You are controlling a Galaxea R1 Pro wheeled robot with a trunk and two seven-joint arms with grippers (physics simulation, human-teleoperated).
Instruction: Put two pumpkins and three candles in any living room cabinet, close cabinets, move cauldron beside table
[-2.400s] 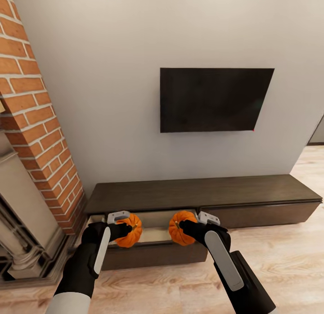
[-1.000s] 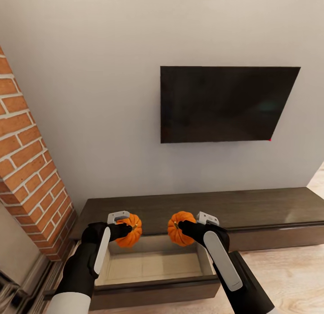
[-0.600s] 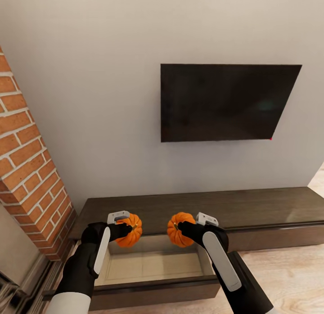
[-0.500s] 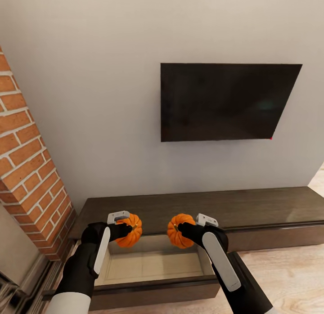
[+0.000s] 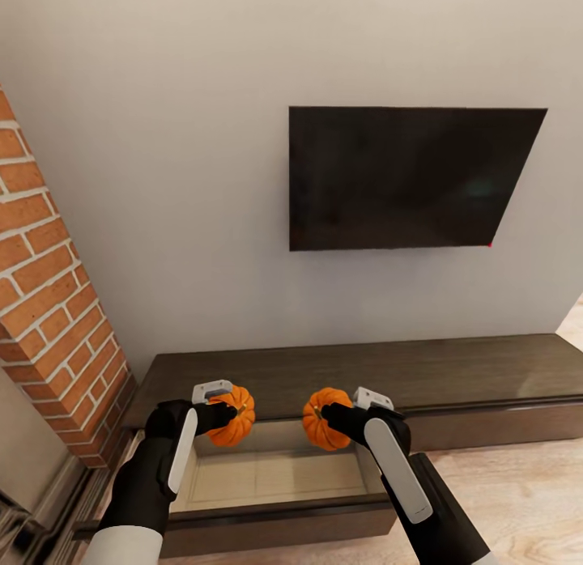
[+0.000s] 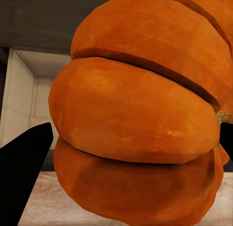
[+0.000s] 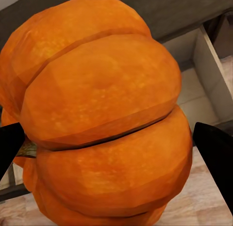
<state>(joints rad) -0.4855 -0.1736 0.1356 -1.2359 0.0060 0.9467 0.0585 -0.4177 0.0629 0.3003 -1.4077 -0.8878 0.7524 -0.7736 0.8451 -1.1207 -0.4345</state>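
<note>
1. Above the open drawer (image 5: 275, 476), the left gripper (image 5: 229, 409) clasped one pumpkin (image 5: 231, 416); the right gripper (image 5: 324, 412) clasped the other pumpkin (image 5: 325, 419).
2. Both pumpkins hung apart over the drawer's pale inside; the dark cabinet (image 5: 453, 375) ran along the wall under a black screen (image 5: 409, 176).

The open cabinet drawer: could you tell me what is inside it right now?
The open drawer shows a bare pale floor; both pumpkins hang gripped above it. Arms cover its near corners.

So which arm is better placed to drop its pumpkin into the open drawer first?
Probably the left: its tool holds its pumpkin above the open drawer. The right tool and pumpkin look about equally placed, so the edge is slight.
</note>
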